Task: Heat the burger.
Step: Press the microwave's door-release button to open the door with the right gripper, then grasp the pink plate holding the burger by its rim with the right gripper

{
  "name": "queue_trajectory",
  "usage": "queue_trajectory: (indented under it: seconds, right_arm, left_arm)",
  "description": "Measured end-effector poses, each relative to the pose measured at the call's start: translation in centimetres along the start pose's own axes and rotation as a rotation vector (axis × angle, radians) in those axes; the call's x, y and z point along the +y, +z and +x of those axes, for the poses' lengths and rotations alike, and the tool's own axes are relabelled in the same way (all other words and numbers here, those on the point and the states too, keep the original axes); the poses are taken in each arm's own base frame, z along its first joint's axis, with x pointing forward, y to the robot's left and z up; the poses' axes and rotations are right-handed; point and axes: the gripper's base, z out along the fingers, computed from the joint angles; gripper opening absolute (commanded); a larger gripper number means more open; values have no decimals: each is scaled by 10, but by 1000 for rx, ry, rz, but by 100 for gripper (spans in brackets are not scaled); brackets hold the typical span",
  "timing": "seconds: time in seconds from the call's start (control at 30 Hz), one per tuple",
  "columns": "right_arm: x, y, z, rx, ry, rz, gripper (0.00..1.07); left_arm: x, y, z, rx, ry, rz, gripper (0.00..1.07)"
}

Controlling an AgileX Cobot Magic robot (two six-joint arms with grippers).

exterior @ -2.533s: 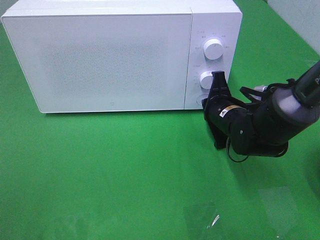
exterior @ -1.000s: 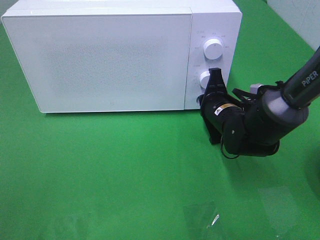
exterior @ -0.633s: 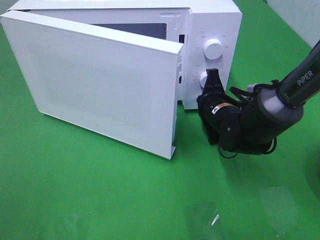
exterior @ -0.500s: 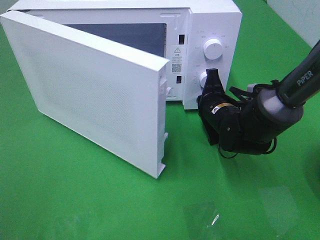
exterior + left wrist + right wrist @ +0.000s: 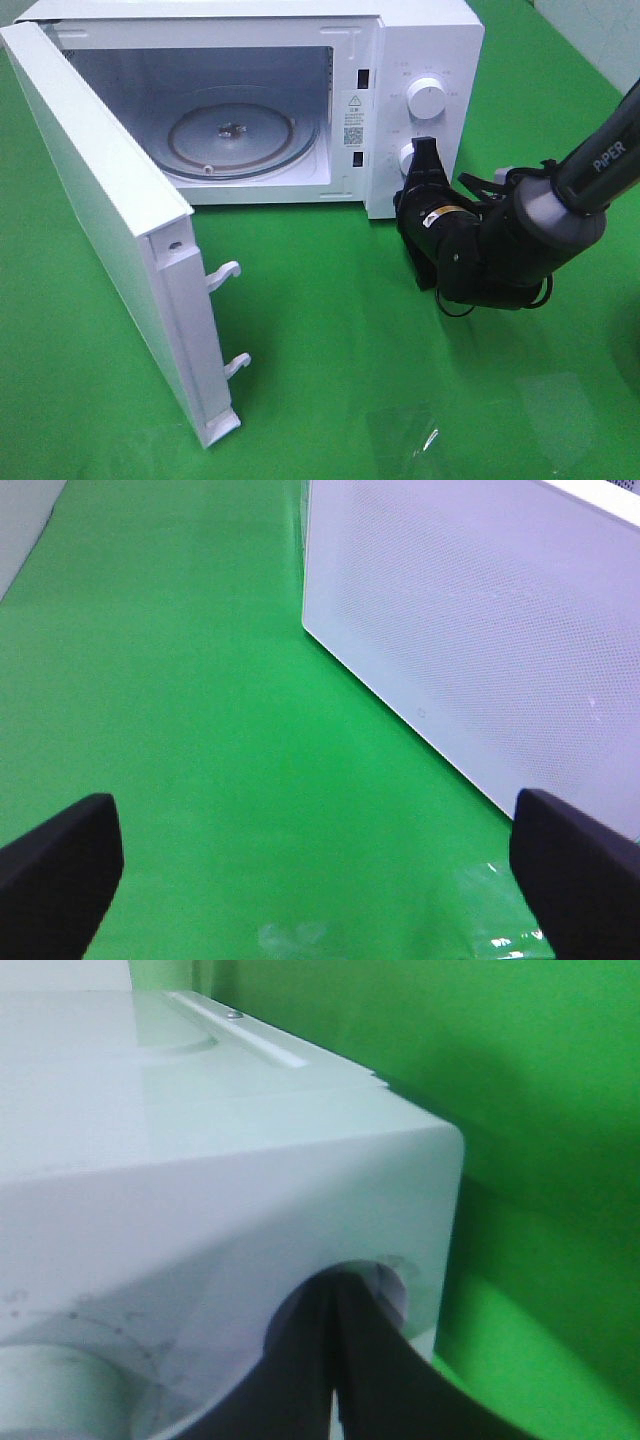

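BURGER: not in view, place and axis cannot be told | MICROWAVE (image 5: 425, 40) at 12 o'clock: door (image 5: 100, 200) open toward 8 o'clock, glass turntable (image 5: 235, 135) inside | RIGHT GRIPPER (image 5: 429, 155) at 3 o'clock: closed, empty, tips at control panel | LEFT GRIPPER (image 5: 320, 875): spread wide, empty

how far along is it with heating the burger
Done: the microwave door stands wide open, the turntable bare. In hand: the shut right gripper sits at the control panel. Left: no burger is in view; loading, closing and starting remain.
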Motion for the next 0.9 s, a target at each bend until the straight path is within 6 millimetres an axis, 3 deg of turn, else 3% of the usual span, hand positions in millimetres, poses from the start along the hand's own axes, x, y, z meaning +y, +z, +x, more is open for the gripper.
queue_trajectory:
  seconds: [0.4,0.77,0.9]
  right_arm:
    - [0,-7,0,5,-11,-27,0]
    - [18,-30,-4,73,-41,-36,0]
    - [26,-48,-11,99,-81,1,0]
  left_arm:
    - [0,0,0,0,0,0,100]
    - [0,0,0,0,0,0,100]
    - [0,0,0,0,0,0,100]
